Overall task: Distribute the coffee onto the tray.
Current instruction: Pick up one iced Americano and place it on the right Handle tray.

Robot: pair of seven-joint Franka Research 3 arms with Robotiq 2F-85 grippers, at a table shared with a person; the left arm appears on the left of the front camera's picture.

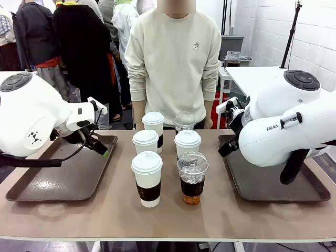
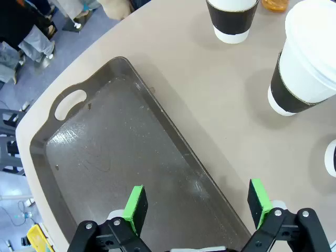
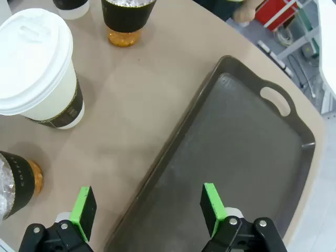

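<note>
The coffee stands in the middle of the table between two brown trays: white lidded paper cups with dark sleeves (image 1: 147, 178), (image 1: 145, 144), (image 1: 187, 143), (image 1: 153, 123) and two clear dome-lidded iced cups (image 1: 192, 177), (image 1: 185, 122). My left gripper (image 1: 100, 147) hovers over the inner edge of the left tray (image 1: 63, 168). It is open and holds nothing (image 2: 198, 203), with a white cup (image 2: 310, 58) ahead to its right. My right gripper (image 1: 227, 146) hangs open and bare (image 3: 148, 207) over the rim of the right tray (image 3: 247, 147), near a white cup (image 3: 39, 68) and an iced cup (image 3: 16, 181).
A person in a cream sweater (image 1: 176, 58) stands at the far side of the table, just behind the cups. Both trays hold nothing. Other people stand in the background at the left, and a white table (image 1: 257, 79) is at the back right.
</note>
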